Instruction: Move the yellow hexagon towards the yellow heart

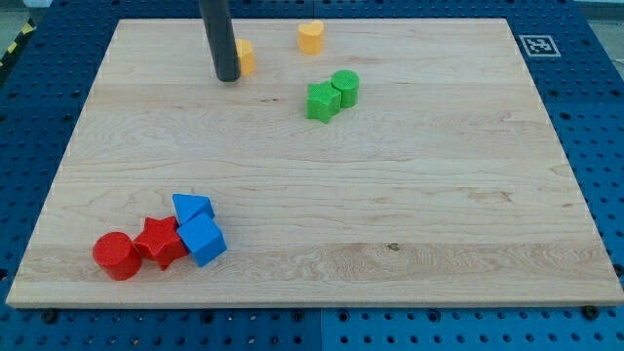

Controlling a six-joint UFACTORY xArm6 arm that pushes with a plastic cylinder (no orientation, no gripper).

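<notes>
A yellow hexagon (246, 57) lies near the view's top, partly hidden behind my rod. My tip (227, 77) rests on the board just left of it and slightly below, touching or almost touching its left side. The yellow heart (311, 37) lies to the right of the hexagon, a little higher in the view, about a block's width of board between them.
A green star (321, 101) and a green cylinder (345, 88) sit together right of centre near the top. At the bottom left cluster a red cylinder (117, 255), a red star (160, 241), a blue triangle (191, 208) and a blue cube (203, 241).
</notes>
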